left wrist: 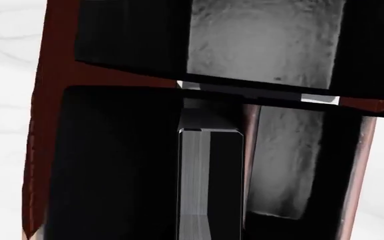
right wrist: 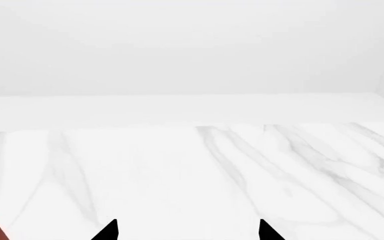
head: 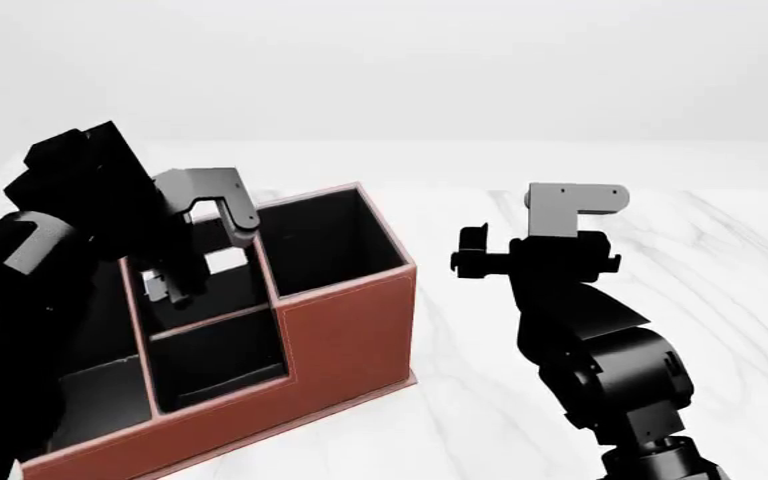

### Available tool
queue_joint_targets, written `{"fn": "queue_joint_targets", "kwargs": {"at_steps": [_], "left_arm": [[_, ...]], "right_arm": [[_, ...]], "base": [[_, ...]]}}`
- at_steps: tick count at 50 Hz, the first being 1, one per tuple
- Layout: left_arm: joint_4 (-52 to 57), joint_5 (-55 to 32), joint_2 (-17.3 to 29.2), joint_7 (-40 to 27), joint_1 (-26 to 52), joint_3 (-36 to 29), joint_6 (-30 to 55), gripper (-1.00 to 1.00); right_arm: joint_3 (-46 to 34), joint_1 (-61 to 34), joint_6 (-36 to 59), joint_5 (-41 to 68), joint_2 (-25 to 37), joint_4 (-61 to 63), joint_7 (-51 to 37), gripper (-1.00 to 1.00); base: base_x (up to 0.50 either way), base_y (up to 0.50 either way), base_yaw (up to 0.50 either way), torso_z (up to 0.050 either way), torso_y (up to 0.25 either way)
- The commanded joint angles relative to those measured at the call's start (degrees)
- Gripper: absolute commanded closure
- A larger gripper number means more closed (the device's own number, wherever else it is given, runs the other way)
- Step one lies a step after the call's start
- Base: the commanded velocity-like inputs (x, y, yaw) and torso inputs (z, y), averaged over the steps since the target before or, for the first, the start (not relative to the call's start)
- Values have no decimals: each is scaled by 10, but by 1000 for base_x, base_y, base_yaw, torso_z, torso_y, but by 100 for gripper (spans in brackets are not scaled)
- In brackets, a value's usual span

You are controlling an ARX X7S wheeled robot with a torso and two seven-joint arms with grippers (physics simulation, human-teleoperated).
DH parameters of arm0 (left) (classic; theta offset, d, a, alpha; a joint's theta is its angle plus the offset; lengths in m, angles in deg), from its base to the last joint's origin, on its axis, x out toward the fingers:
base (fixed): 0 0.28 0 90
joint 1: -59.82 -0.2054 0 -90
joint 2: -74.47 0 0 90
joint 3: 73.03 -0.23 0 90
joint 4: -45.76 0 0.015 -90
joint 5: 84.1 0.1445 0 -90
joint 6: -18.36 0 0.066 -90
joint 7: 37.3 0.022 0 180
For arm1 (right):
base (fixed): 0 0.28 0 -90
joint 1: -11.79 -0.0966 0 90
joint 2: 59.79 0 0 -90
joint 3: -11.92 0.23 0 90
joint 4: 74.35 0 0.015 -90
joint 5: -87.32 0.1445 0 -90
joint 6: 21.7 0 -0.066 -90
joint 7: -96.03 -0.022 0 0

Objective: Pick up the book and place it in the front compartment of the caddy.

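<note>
Seen from the head: a reddish-brown caddy [head: 344,330] with black-lined pockets on a white marble counter [head: 704,260], left arm reaching down over its middle, left tool [head: 204,245] poised above the pockets. From the left wrist: a thin black book [left wrist: 209,185] with white page edges standing upright inside a pocket, close against a reddish divider [left wrist: 251,150], with two grey fingers [left wrist: 265,45] framing it. Whether those fingers press the covers or stand clear of them: cannot tell. Book itself only partly hidden from the head camera behind the tool and arm. To the right, well apart from the caddy: right tool [head: 471,255] held raised above bare marble, two dark fingertips [right wrist: 108,232] spread apart with nothing between them, only veined white counter ahead.
</note>
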Motion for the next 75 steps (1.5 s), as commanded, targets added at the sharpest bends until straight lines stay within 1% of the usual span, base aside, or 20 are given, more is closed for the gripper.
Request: {"fn": "queue_joint_targets", "kwargs": {"at_steps": [1, 10, 11, 23, 35, 39, 48, 59, 61, 63, 65, 66, 68, 69, 70, 71, 72, 73, 74, 75], "left_arm": [[1, 63, -2, -4, -19, 68, 5, 100], [0, 89, -6, -6, -18, 92, 12, 100], [0, 90, -6, -6, -17, 96, 15, -100], [1, 115, -9, 12, 22, 93, 17, -100], [7, 137, -25, 49, 95, 65, 37, -100], [168, 143, 21, 73, 117, 59, 153, -100], [385, 139, 79, 96, 150, 69, 331, -100], [468, 124, 111, 78, 136, 99, 400, -100], [488, 111, 117, 60, 126, 138, 430, -100], [514, 108, 124, 20, 119, 193, 461, -100], [523, 108, 124, -4, 112, 223, 478, -100], [540, 107, 121, -39, 90, 273, 518, -100], [571, 117, 128, -64, 78, 289, 551, -100], [587, 108, 123, -78, 62, 347, 569, -100], [629, 119, 118, -122, 33, 433, 596, -100], [658, 120, 117, -134, 15, 470, 599, -100], [694, 111, 101, -142, -18, 556, 626, -100], [760, 127, 102, -170, -55, 598, 626, -100], [790, 128, 98, -174, -84, 633, 633, -100], [814, 144, 101, -182, -105, 639, 633, -100]], "right_arm": [[-1, 0, -3, 2, 1, -3, -1, -100], [-2, -1, -6, 3, 1, -7, 0, -100], [-1, 0, -5, 4, 2, -5, -1, -100], [1, 3, 0, 11, 5, 8, -4, -100], [10, 5, 19, 27, 12, 41, -13, -100], [13, 7, 29, 34, 14, 59, -18, -100], [21, 9, 53, 53, 21, 100, -28, -100], [25, 10, 63, 62, 25, 121, -36, -100], [23, 12, 64, 63, 26, 129, -37, -100], [23, 11, 66, 65, 27, 133, -39, -100], [23, 12, 66, 65, 27, 134, -40, -100], [22, 13, 67, 65, 26, 137, -41, -100], [22, 14, 69, 67, 26, 143, -43, -100], [22, 15, 68, 68, 27, 147, -43, -100], [22, 16, 69, 68, 28, 153, -45, -100], [22, 17, 67, 67, 28, 156, -47, -100], [21, 19, 61, 64, 30, 162, -48, -100], [21, 20, 62, 64, 30, 169, -50, -100], [19, 23, 56, 59, 32, 175, -52, -100], [18, 24, 51, 56, 32, 179, -53, -100]], "base": [[0, 0, 0, 10, 10], [0, 0, 0, 0, 0], [0, 0, 0, 0, 0], [0, 0, 0, 0, 1], [0, 0, 0, 0, 0], [0, 0, 0, 0, 0], [0, 0, 0, 0, 0], [0, 0, 0, 0, 0], [0, 0, 0, 0, 0], [0, 0, 0, 0, 0], [0, 0, 0, 0, 0], [0, 0, 0, 0, 0], [0, 0, 0, 0, 0], [0, 0, 0, 0, 0], [0, 0, 0, 0, 0], [0, 0, 0, 0, 0], [0, 0, 0, 0, 0], [0, 0, 0, 0, 0], [0, 0, 0, 0, 0], [0, 0, 0, 0, 0]]}}
